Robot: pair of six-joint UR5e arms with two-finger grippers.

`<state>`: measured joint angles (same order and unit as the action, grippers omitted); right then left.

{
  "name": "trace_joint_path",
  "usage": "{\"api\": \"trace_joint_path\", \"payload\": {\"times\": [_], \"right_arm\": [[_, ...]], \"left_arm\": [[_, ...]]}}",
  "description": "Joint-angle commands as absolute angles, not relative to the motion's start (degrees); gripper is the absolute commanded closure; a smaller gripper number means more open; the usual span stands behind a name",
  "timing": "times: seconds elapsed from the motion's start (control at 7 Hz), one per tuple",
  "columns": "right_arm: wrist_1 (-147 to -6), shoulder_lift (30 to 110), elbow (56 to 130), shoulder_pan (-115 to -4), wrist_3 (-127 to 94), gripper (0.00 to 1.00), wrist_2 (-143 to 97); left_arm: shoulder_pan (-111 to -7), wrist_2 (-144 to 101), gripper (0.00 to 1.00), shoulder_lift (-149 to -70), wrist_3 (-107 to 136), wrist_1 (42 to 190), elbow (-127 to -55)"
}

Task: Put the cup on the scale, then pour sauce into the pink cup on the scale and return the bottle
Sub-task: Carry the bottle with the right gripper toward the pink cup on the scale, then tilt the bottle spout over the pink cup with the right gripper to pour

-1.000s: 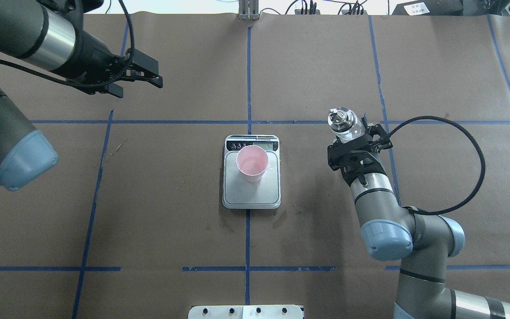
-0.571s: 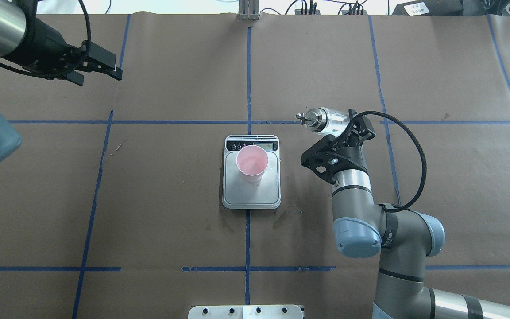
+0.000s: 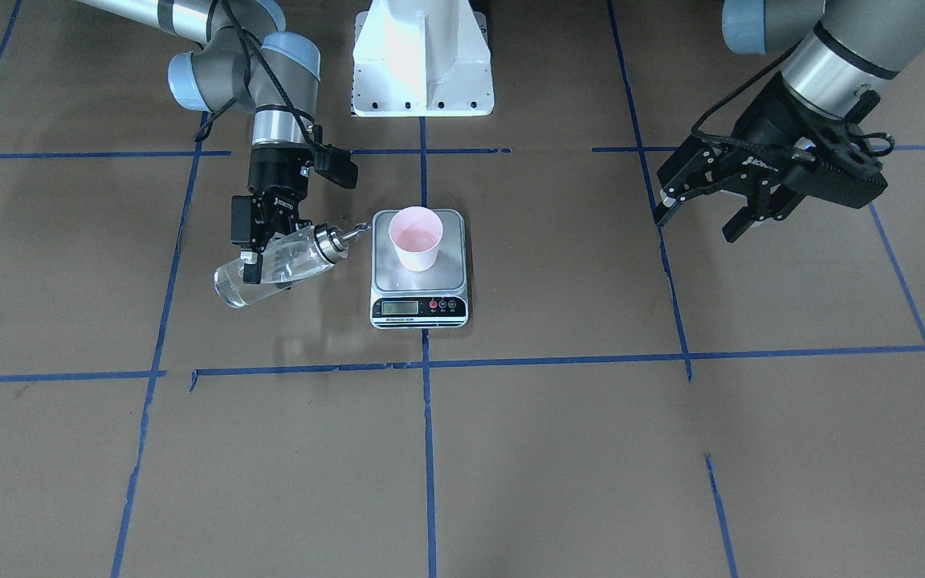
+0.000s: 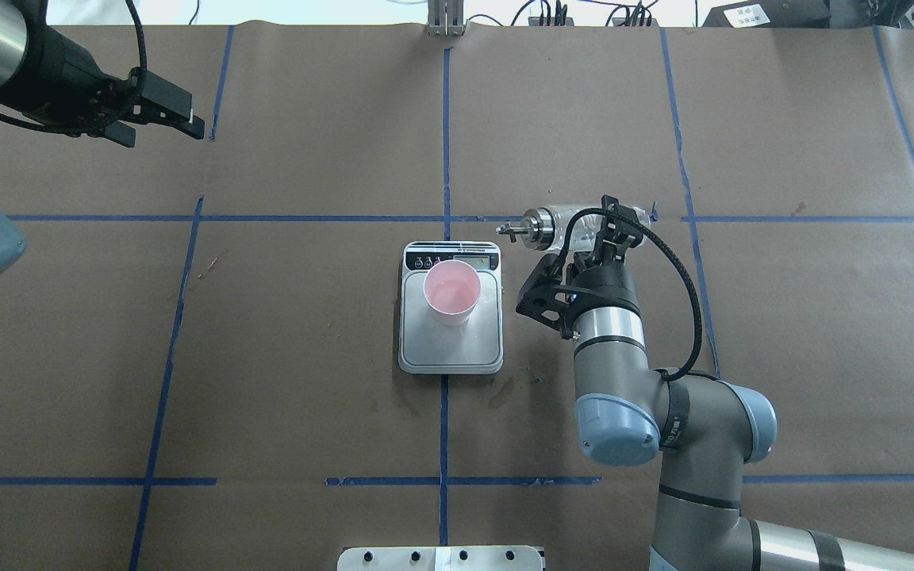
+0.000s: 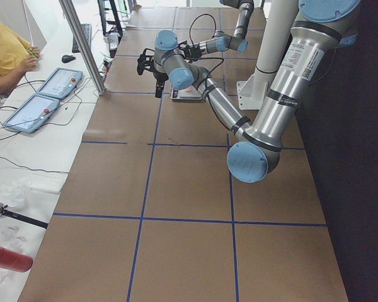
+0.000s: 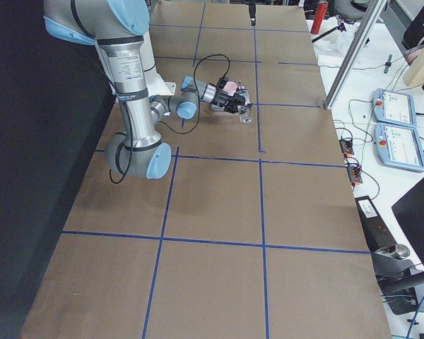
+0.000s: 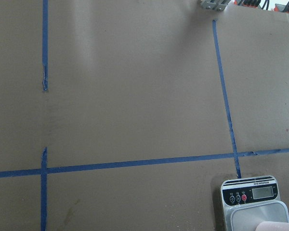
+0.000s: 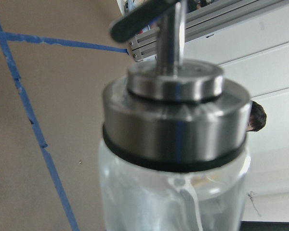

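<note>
The pink cup (image 4: pixel 451 292) stands upright on the scale (image 4: pixel 457 351) at the table's middle; both also show in the front view, the cup (image 3: pixel 417 237) on the scale (image 3: pixel 452 274). My right gripper (image 4: pixel 593 236) is shut on the clear glass bottle (image 4: pixel 564 224), held nearly level just right of the scale. Its metal spout points at the scale's far right corner and stops short of the cup. The front view shows the bottle (image 3: pixel 279 265) in mid-air. No liquid stream shows. The right wrist view is filled by the bottle's cap (image 8: pixel 176 120). My left gripper (image 4: pixel 170 133) is open and empty, far left.
The white robot base (image 3: pixel 422 56) stands at the near table edge. Blue tape lines cross the brown table cover. Small stains (image 4: pixel 505 390) lie by the scale. An operator (image 5: pixel 6 50) sits past the far edge. The left wrist view shows the scale (image 7: pixel 253 192) at lower right.
My right arm moved left toward the scale and tipped the bottle from upright to nearly level, spout toward the scale. My left arm drew back to the far left.
</note>
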<state>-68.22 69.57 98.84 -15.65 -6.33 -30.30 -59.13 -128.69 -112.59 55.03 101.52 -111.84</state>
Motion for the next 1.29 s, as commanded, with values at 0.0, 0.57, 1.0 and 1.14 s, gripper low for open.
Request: {"api": "trace_joint_path", "payload": {"times": [0.0, 0.57, 1.0, 1.14], "right_arm": [[-68.3, 67.4, 98.4, -14.7, 3.1, 1.00, -27.7], [-68.0, 66.8, 95.9, -13.4, 10.2, 1.00, -23.1], [-68.1, 65.4, 95.4, -13.4, 15.2, 1.00, -21.1], [-68.2, 65.4, 95.4, -13.4, 17.6, 1.00, -20.4]], "left_arm": [[-59.2, -130.9, 0.01, -112.6, 55.0, 101.4, -112.1], [-59.3, -131.1, 0.01, -112.6, 55.1, 101.3, -112.1], [-59.3, -131.2, 0.01, -112.5, 55.1, 101.3, -112.1], [-59.3, -131.2, 0.01, -112.5, 55.1, 101.3, -112.0]]}}
